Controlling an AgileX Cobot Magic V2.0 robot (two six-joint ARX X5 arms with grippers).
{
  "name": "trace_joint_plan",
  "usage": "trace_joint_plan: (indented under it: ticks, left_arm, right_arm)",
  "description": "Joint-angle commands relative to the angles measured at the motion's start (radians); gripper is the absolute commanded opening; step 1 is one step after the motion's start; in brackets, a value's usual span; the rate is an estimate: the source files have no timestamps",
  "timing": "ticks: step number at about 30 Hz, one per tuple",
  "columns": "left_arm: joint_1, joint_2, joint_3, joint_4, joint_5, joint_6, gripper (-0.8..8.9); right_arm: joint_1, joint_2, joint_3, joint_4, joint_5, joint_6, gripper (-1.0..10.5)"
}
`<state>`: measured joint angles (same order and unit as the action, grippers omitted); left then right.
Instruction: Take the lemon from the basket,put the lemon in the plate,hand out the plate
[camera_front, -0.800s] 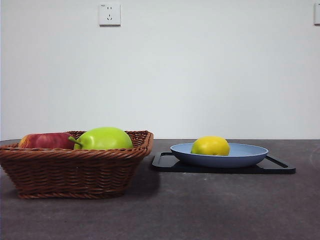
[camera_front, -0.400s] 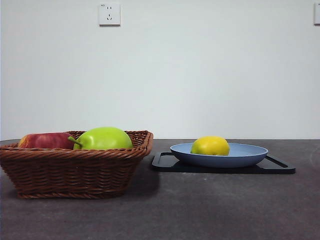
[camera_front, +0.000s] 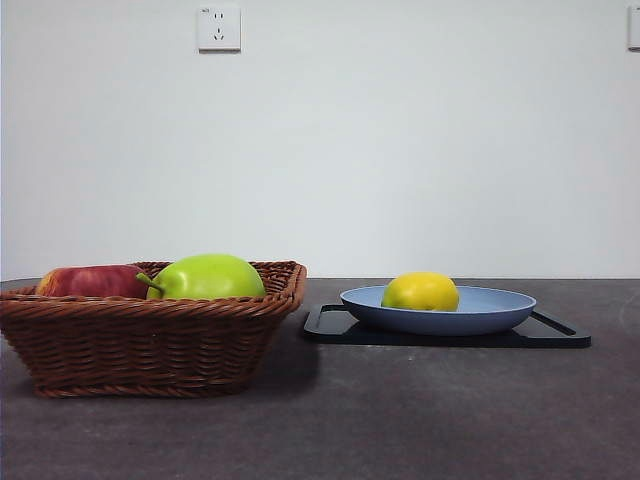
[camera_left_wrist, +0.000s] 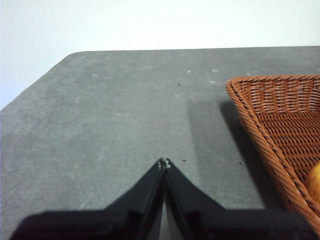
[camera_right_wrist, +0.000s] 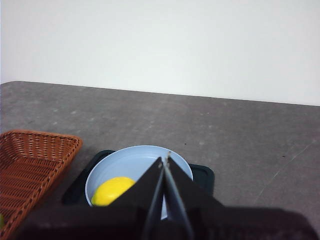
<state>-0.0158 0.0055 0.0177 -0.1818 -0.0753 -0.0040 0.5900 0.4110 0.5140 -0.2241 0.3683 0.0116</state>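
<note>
While lemon (camera_front: 420, 291) lies in plate (camera_front: 505, 309) at its 9 o'clock side | basket (camera_front: 150, 340) well apart | both grippers, left (camera_left_wrist: 164, 163) and right (camera_right_wrist: 164, 159), pressed together, empty | next we open right, grip the rim opposite the lemon, lift level.

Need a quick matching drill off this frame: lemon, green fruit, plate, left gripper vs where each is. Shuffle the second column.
Things:
1. lemon
2. green fruit
3. plate
4. left gripper

Places:
A. on the black tray
B. over bare table, beside the basket
C. in the plate
D. in the basket

Pairs: 1-C, 2-D, 3-A, 4-B
</note>
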Motion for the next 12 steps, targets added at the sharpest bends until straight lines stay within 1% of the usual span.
trace_joint_plan:
  ticks: [1, 4, 5, 6, 8, 9, 10, 11, 12]
  left_arm:
    - [0.002, -0.004, -0.011, 0.010, 0.001, -0.007, 0.08]
    - [0.002, -0.004, -0.011, 0.010, 0.000, -0.007, 0.08]
    - [0.002, -0.004, -0.011, 0.010, 0.001, -0.007, 0.08]
    - [0.002, -0.004, -0.011, 0.010, 0.001, -0.007, 0.08]
    - [0.002, -0.004, -0.011, 0.010, 0.000, -0.007, 0.08]
    - [0.002, -0.004, -0.011, 0.010, 0.000, -0.007, 0.08]
    - [0.002, -0.004, -0.011, 0.010, 0.000, -0.007, 0.08]
    - [0.002, -0.004, -0.011, 0.010, 0.001, -0.007, 0.08]
    - [0.002, -0.004, -0.011, 0.010, 0.000, -0.007, 0.08]
  right_arm:
    - [0.007, 0.001, 0.005, 0.010, 0.005, 0.005, 0.0]
    - [0.007, -0.003, 0.005, 0.007, 0.026, -0.032, 0.0]
    - [0.005, -0.014, 0.005, 0.002, 0.039, -0.067, 0.0]
    - [-0.005, -0.034, 0.005, -0.016, 0.058, -0.084, 0.0]
    - [-0.044, -0.077, 0.002, -0.071, 0.051, -0.087, 0.0]
    - [-0.074, -0.103, -0.004, -0.097, 0.036, -0.071, 0.0]
    - [-0.113, -0.129, -0.013, -0.121, 0.004, -0.050, 0.0]
    - [-0.148, -0.149, -0.024, -0.131, -0.033, -0.037, 0.0]
    - [-0.196, -0.172, -0.043, -0.136, -0.089, -0.027, 0.0]
